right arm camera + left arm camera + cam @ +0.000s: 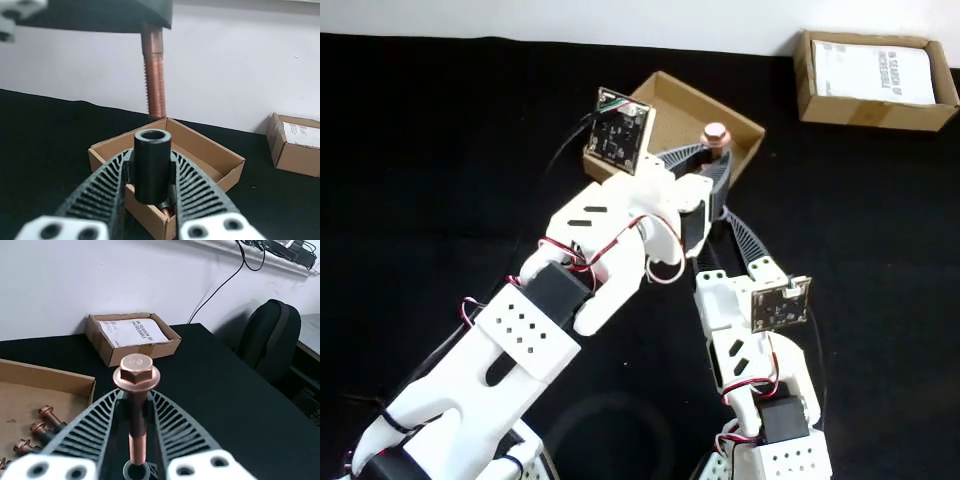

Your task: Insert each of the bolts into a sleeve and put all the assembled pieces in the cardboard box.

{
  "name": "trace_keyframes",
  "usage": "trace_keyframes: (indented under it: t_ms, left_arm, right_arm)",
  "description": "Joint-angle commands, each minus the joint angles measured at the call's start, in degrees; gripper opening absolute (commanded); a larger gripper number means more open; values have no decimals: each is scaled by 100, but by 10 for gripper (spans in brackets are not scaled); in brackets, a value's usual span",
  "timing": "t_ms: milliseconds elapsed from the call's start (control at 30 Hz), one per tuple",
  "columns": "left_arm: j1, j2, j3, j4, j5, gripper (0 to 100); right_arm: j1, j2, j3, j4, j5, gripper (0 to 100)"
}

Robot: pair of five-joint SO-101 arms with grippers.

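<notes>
The bolt (136,420), clamped in the left hand (136,394), is held vertically just above the sleeve (151,172) clamped in the right hand (151,157).

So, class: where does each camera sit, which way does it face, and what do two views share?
High view: fixed above the table, looking down on left arm, right arm and the cardboard box.
Left wrist view: on the left arm's wrist, looking along the left gripper, shut on an upright bolt.
Right wrist view: on the right arm's wrist, looking along the right gripper, shut on a sleeve.
Shared: the right wrist view also shows that bolt hanging above the sleeve.
</notes>
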Motion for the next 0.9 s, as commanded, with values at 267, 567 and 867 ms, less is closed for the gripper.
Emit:
trace_keyframes:
  t_ms: [267,567,867]
  left_arm:
    - [-4,4,119,18,79,9]
    - [435,-488,1130,53,53,9]
    - [400,-971,1499,448,35,28]
  right_arm:
    - [-57,-40,752,4,-35,6]
    - [-22,-48,752,4,-35,6]
    - [-22,-22,752,13,-35,6]
